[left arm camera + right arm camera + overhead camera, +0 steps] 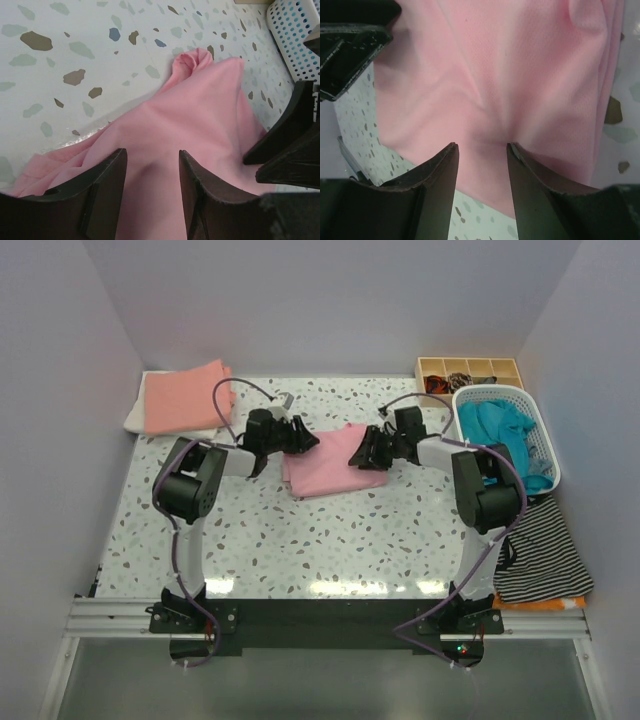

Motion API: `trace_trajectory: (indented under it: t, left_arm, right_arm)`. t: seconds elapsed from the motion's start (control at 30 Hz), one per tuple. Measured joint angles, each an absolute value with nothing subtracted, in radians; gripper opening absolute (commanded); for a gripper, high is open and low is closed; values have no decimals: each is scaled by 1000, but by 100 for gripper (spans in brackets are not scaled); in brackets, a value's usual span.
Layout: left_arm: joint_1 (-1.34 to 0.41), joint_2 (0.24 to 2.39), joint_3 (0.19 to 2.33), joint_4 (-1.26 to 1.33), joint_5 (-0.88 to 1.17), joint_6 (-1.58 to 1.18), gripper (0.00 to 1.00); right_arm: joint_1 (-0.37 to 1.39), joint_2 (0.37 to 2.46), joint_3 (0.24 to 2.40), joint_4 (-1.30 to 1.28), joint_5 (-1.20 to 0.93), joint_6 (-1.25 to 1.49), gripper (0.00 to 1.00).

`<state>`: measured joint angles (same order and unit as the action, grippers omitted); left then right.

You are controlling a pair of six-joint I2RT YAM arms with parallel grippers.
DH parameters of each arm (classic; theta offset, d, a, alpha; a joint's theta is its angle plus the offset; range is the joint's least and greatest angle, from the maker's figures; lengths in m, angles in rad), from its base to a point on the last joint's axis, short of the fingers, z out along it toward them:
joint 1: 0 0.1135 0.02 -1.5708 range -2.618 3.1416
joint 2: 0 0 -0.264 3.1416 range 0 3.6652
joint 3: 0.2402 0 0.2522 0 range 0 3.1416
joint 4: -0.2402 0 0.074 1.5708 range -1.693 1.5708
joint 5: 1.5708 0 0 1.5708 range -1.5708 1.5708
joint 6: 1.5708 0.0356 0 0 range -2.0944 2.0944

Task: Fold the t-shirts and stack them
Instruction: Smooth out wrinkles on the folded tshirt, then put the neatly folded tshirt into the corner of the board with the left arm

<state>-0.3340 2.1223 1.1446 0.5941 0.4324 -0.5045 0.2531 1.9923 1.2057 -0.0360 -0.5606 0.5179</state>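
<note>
Right now both claws are part open over the light pink t-shirt [325, 462] at mid-frame: the left gripper [303, 438] over its upper-left part, the right gripper [366, 454] over its right part, cloth unpinched beneath each pair of fingers. Further out, a salmon-orange t-shirt [185, 397] lies folded upper left, and a teal t-shirt [497, 430] fills the white basket [543, 445] at right.

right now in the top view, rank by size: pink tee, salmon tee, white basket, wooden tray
1. white plastic laundry basket
2. light pink cotton t-shirt and folded salmon-orange t-shirt, too alike to rank
3. wooden compartment tray, smallest
</note>
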Motion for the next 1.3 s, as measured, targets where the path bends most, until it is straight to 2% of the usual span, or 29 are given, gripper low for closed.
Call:
trace_trajectory:
  t: [0.37,0.47,0.5,0.57,0.63,0.7,1.03,1.3]
  left_arm:
    - [-245,2128,1151,544,404,-423,50]
    - [-238,2132,1163,536,403,-415,54]
    - [-238,2131,1163,536,404,-415,62]
    - [-238,2131,1163,537,410,-412,67]
    - [-239,2121,1162,535,414,-416,78]
    - [-242,2090,1156,515,406,-411,100]
    - [-250,1771,1132,363,377,-403,100]
    - [-249,1627,861,281,317,-404,100]
  right_arm:
    - [255,1912,1186,-239,-354,422,47]
    - [255,1910,1185,-246,-348,414,47]
    - [255,1908,1180,-242,-348,410,47]
    - [256,1892,1164,-236,-348,401,48]
    - [256,1856,1132,-231,-346,398,48]
    - [256,1806,1103,-232,-338,395,48]
    - [255,1627,1107,-224,-259,366,49]
    - [255,1628,1109,-232,-243,353,49]
